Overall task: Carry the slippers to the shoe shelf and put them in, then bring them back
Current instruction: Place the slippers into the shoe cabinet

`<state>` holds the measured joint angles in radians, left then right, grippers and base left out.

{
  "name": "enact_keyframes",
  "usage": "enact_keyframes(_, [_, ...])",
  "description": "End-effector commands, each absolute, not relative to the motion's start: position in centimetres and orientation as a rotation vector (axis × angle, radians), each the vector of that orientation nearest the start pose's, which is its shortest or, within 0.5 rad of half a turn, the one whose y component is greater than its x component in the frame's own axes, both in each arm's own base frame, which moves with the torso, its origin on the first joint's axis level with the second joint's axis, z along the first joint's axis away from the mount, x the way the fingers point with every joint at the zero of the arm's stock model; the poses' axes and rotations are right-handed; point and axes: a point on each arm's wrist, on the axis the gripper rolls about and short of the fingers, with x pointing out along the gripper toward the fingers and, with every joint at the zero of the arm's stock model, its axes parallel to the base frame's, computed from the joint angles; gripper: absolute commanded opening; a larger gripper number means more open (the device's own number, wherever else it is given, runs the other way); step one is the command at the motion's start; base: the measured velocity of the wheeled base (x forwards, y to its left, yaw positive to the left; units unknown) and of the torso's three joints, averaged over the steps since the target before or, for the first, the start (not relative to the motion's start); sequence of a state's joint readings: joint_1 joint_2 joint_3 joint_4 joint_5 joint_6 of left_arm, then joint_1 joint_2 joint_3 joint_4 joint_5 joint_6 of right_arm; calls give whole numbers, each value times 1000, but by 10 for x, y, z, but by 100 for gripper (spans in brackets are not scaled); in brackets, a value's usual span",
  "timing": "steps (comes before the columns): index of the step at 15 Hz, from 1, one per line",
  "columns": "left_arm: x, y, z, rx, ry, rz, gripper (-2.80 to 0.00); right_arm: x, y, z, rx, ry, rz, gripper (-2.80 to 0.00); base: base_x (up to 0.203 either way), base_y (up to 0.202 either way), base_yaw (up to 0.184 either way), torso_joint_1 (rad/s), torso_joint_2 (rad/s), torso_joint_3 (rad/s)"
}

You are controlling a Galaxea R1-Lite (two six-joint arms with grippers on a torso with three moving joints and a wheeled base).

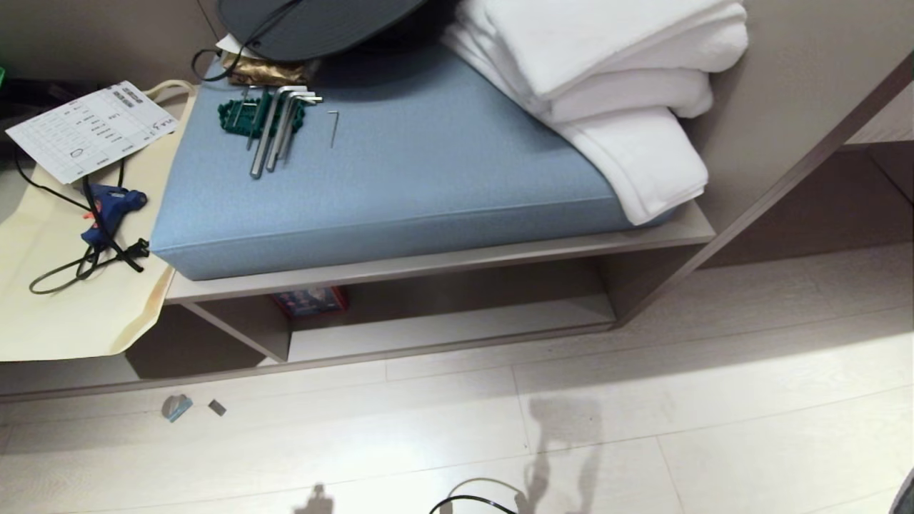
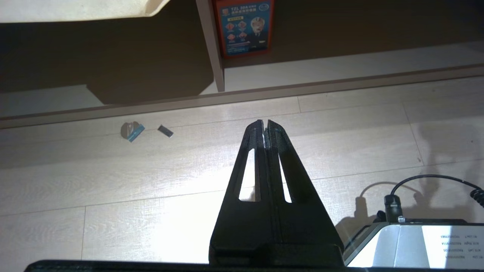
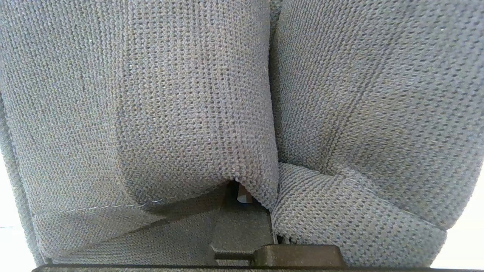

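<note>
Slippers [image 3: 196, 105], dark grey-blue knitted fabric pair: clamped together in right pincer [image 3: 242, 196] for carrying. Wood-grain shoe shelf [image 1: 457, 325] at twelve o'clock, unfilled. Left pincer [image 2: 264, 126] closed, empty.

Coarse knitted grey cloth slippers [image 3: 151, 113]; matt woven blue cushion [image 1: 400, 178]; smooth wood-grain laminate shoe shelf [image 1: 443, 265]; fluffy white towels [image 1: 614, 86]; shiny metal hex keys [image 1: 275, 128].

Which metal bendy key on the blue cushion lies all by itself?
The tiny thin hex key. It lies alone on the seat cushion, right of the bigger hex keys bunched on the green holder.
</note>
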<state>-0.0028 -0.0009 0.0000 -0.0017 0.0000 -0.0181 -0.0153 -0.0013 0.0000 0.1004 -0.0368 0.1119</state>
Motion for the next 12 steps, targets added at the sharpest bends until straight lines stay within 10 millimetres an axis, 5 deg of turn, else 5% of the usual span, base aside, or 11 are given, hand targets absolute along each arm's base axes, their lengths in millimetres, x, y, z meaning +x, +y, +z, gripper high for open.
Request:
enact_keyframes(1, [-23,0,76,-18,-4,-2,-280,-23,0,65,112,98,-58,-280,0,0,0,6,-4,-201])
enact_keyframes(12, [-23,0,76,-18,-3,-3,-280,-23,0,65,111,98,-58,-280,0,0,0,1,4,-198])
